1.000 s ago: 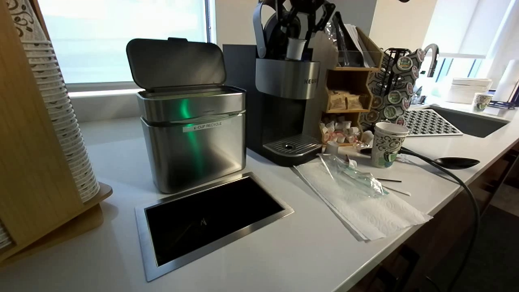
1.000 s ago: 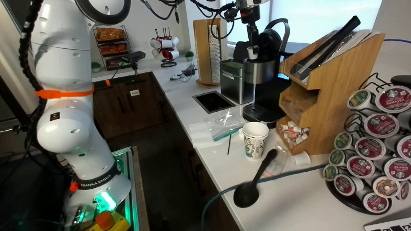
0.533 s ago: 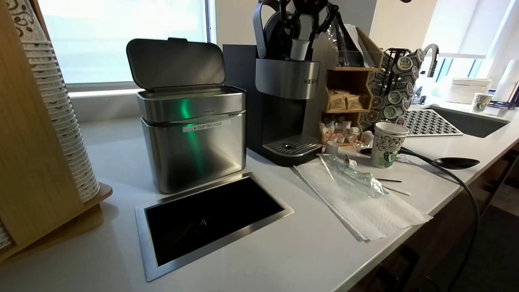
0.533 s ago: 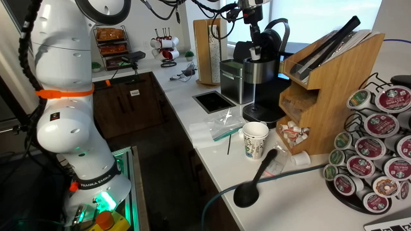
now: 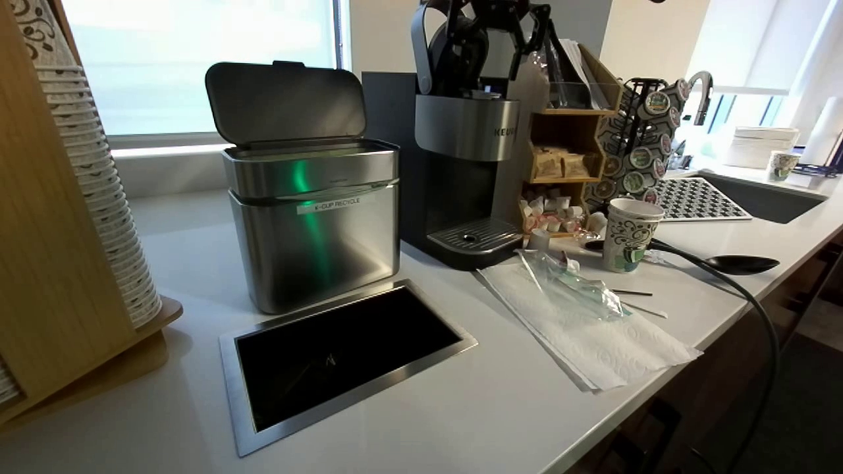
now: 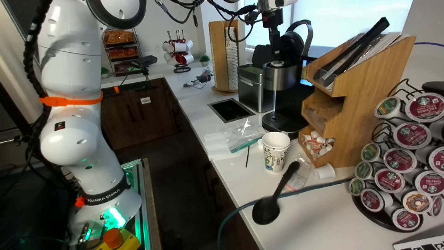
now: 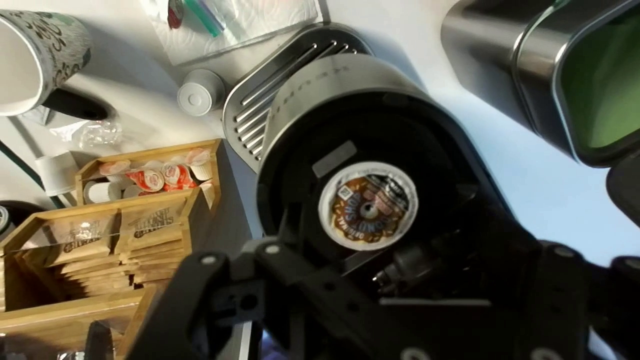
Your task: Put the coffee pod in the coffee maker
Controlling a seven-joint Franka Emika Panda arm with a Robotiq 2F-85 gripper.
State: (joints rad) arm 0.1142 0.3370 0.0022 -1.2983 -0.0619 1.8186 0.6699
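Inside the raised-lid top of the dark grey coffee maker (image 6: 282, 79), the coffee pod (image 7: 345, 222) sits in the round holder. Its printed lid faces up in the wrist view. Only the rim of the pod shows in an exterior view (image 6: 277, 64), about level with the machine's top edge. Just above it hangs my gripper (image 5: 489, 74), its black fingers (image 5: 517, 64) spread apart with nothing between them. The wrist view shows the pod free of the fingers, which are dark and partly hidden there. The black hinged lid (image 6: 292, 43) stands up behind the gripper.
A steel bin (image 5: 316, 243) with lifted lid stands beside the machine. A wooden organizer (image 6: 367, 114) flanks its other side. On the counter are a patterned cup (image 5: 631, 243), a black spoon (image 6: 267, 210), a plastic bag (image 6: 242, 133) and a small white upturned cup (image 7: 200, 92).
The pod was between the fingers above the machine; it has been let go and has dropped into the holder. The fingers have spread apart, staying over the machine.
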